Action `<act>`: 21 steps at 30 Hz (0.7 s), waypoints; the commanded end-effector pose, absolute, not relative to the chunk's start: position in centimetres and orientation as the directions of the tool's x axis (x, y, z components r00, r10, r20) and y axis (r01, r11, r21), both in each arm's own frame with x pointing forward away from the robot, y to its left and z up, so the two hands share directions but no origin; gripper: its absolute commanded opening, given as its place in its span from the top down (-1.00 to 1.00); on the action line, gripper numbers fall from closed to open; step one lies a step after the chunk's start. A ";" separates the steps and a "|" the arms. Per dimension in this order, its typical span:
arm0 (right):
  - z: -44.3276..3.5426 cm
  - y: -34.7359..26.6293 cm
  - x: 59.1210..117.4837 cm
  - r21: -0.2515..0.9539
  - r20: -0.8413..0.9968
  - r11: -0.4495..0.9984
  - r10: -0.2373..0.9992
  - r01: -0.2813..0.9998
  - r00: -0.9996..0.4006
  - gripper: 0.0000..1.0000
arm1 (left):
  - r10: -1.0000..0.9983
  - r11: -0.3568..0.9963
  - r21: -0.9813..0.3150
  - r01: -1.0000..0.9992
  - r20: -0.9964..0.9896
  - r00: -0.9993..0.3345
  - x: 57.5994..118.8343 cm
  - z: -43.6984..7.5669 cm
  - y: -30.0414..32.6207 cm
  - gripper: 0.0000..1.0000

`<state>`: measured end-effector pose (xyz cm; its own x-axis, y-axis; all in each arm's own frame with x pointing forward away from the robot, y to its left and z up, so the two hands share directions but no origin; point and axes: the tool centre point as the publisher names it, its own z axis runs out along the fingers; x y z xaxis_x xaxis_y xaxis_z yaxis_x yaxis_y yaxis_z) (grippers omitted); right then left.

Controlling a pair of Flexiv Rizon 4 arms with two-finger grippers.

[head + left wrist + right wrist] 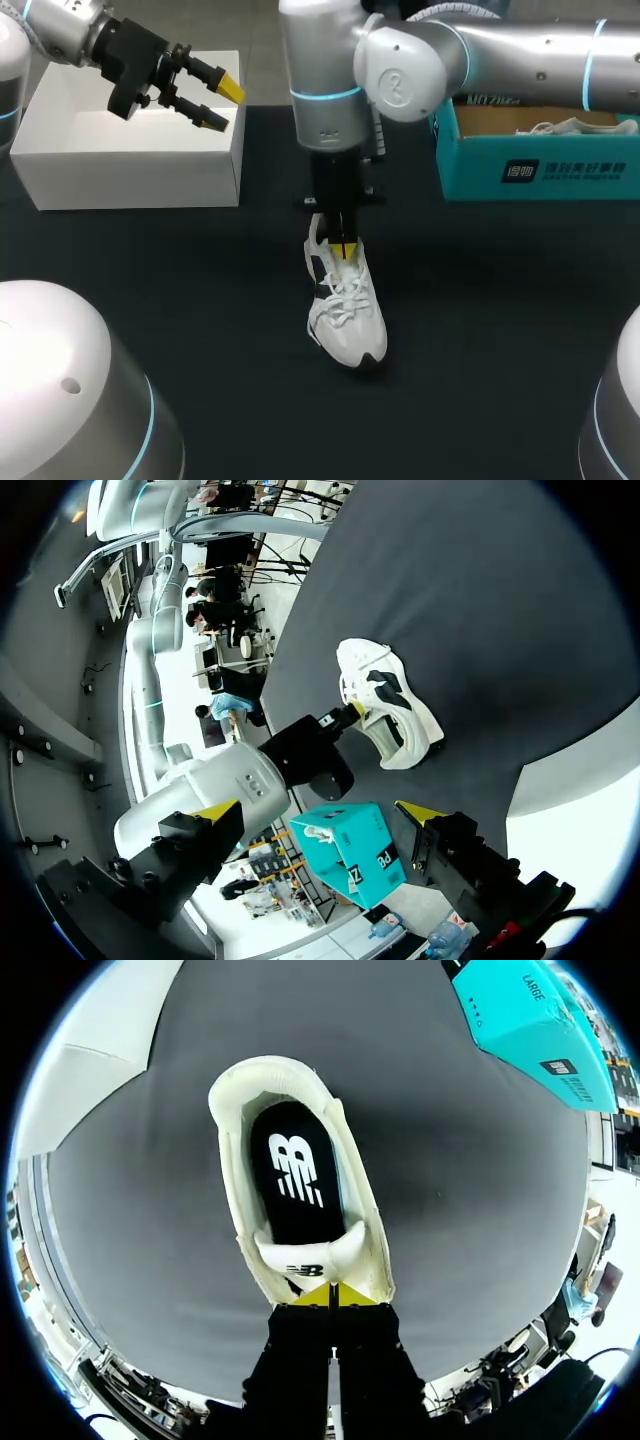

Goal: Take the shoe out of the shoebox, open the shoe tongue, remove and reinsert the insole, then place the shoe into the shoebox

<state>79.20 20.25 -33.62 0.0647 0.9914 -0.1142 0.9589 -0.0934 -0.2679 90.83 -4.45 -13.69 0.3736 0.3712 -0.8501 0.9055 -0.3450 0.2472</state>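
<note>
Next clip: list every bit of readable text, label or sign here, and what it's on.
"LARGE": on the shoebox side, right wrist view.
On the shoebox front, head view: white print, too blurred to read.
On the insole: a white logo, no words.
On the tongue: a label, too small to read.

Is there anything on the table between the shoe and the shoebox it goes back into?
Nothing visible: only bare dark table lies between the shoe and the teal shoebox.
</note>
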 end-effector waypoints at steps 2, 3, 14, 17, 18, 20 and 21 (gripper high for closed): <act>-33.7 20.3 79.3 -0.233 -0.101 -0.072 0.994 0.970 0.050 1.00 | 0.373 -0.346 0.248 0.905 -0.849 0.375 90.8 -13.6 -4.4 -1.00; -33.4 20.3 79.2 -0.208 -0.080 -0.052 0.996 0.977 0.036 1.00 | 0.373 -0.346 0.248 0.905 -0.849 0.375 90.8 -13.6 -4.4 -1.00; -31.2 20.1 79.2 -0.071 -0.021 0.297 0.954 0.952 -0.299 1.00 | 0.373 -0.346 0.248 0.905 -0.849 0.375 90.8 -13.6 -4.4 -1.00; -30.7 20.1 79.5 -0.078 -0.024 0.395 0.917 0.915 -0.398 1.00 | 0.373 -0.346 0.248 0.905 -0.849 0.375 90.8 -13.6 -4.4 -1.00; -30.6 20.2 79.5 -0.076 -0.018 0.434 0.900 0.898 -0.436 1.00 | 0.373 -0.346 0.248 0.905 -0.849 0.375 90.8 -13.6 -4.4 -1.00; -30.3 20.3 79.6 -0.090 -0.021 0.485 0.872 0.870 -0.488 1.00 | 0.373 -0.346 0.248 0.905 -0.849 0.375 90.8 -13.6 -4.4 -1.00; -30.1 20.3 79.6 -0.092 -0.017 0.507 0.860 0.857 -0.511 1.00 | 0.373 -0.346 0.248 0.905 -0.849 0.375 90.8 -13.6 -4.4 -1.00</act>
